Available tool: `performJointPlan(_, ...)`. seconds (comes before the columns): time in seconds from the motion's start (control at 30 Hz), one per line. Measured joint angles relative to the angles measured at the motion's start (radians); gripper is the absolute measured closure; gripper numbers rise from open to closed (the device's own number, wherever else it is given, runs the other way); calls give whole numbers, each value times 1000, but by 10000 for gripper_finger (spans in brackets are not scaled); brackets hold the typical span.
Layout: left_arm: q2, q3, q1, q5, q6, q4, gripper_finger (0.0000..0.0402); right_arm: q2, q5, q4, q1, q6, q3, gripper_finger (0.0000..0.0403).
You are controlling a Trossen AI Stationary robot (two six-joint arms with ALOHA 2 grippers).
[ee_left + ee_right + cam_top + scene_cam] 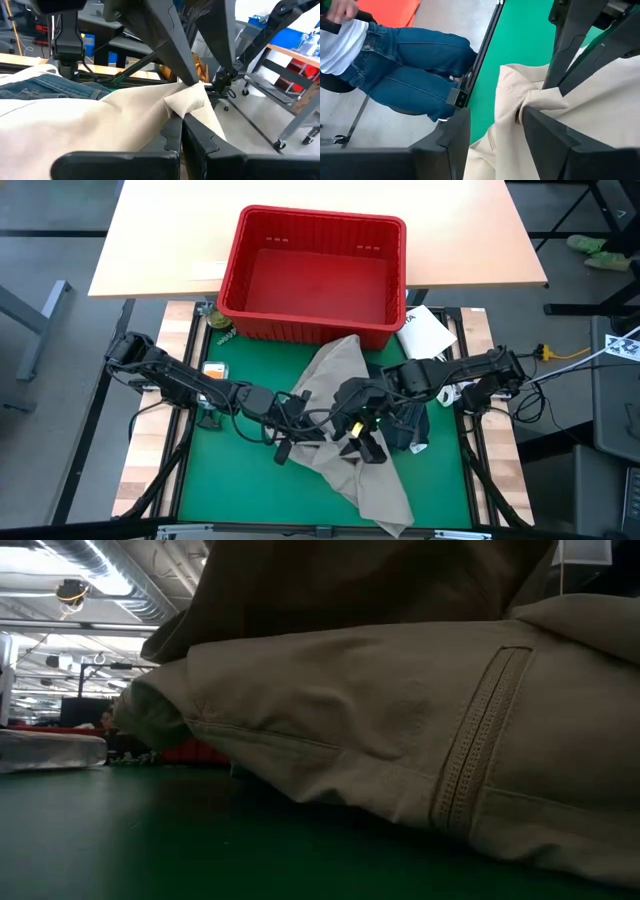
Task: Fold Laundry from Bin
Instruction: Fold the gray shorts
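the tan khaki trousers (400, 730) fill the low view right up against its lens, a stitched seam running down the fabric and green mat (120, 850) showing beneath.

the left gripper (186, 102) has its jaws pressed together on a bunched fold of those trousers, the cloth pinched into a small puckered tip between the two dark fingers (172, 130). in the high view this gripper (291, 408) sits just at nine o'clock of the table's middle, on the edge of the cloth.

the right gripper (492, 127) has its jaws spread, with a gathered ridge of the tan cloth lying between the two fingers (545, 132); whether they touch it i cannot tell. from above it (358, 435) is just at three o'clock of the left one, over the trousers (the two nearly meet).

the trousers (350, 445) lie crumpled on the mat (230, 490), reaching from the bin's near wall toward six o'clock. dark blue denim jeans (408, 428) lie at their three o'clock edge, partly under the right arm. the red bin (313, 275) stands at twelve o'clock, its floor bare. a white packet (425, 332) rests by its three o'clock corner.

beyond the table edge, the right wrist view shows a seated person (395, 60) in jeans.
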Motion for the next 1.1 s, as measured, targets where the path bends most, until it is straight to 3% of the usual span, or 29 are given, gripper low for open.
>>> performJointPlan(0.33, 0, 0, 0, -6, 0, 12, 401, 21, 195, 15, 0, 1, 0, 224)
performJointPlan(0.5, 0, 0, 0, -6, 0, 39, 401, 38, 226, 16, 0, 0, 0, 228)
performJointPlan(0.6, 0, 0, 1, -3, 33, 35, 401, 47, 226, 2, 0, -9, 0, 261)
performJointPlan(0.8, 0, 0, 1, 9, 141, 33, 359, 58, 229, -11, 1, -34, 0, 387)
performJointPlan(0.97, -32, -1, 2, 8, 182, 28, 310, 40, 216, -97, 5, -33, 0, 372)
performJointPlan(1.1, -122, 0, 8, 2, 257, -2, 291, 1, 202, -273, 21, -31, 0, 391)
